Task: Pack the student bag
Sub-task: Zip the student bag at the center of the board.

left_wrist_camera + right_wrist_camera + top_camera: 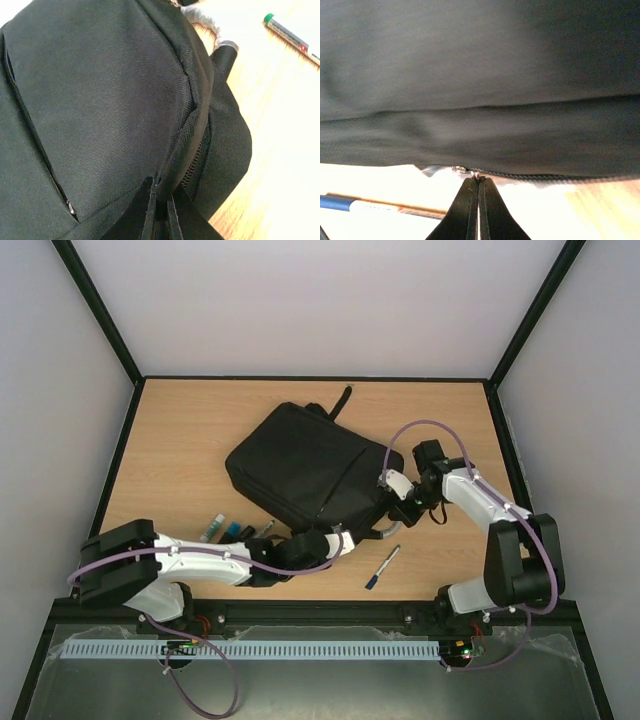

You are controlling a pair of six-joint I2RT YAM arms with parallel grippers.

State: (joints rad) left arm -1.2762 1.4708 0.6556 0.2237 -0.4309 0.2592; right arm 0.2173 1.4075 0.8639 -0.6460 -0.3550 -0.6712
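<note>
The student bag (305, 468) lies flat in the middle of the table, black fabric with a grey curved handle (386, 533) at its near corner. My left gripper (336, 543) is at that near corner. In the left wrist view the left gripper (161, 189) is shut on a fold of the bag (100, 90) beside a zip line. My right gripper (392, 508) meets the bag's right edge. In the right wrist view the right gripper (479, 180) is shut on a small metal zip pull (470, 172) under the bag's edge (480, 75).
A blue-capped pen (382, 567) lies on the wood near the front, between the two arms. A green-capped marker (292, 37) shows in the left wrist view. Small items (222, 529) lie left of the bag. Black frame rails edge the table.
</note>
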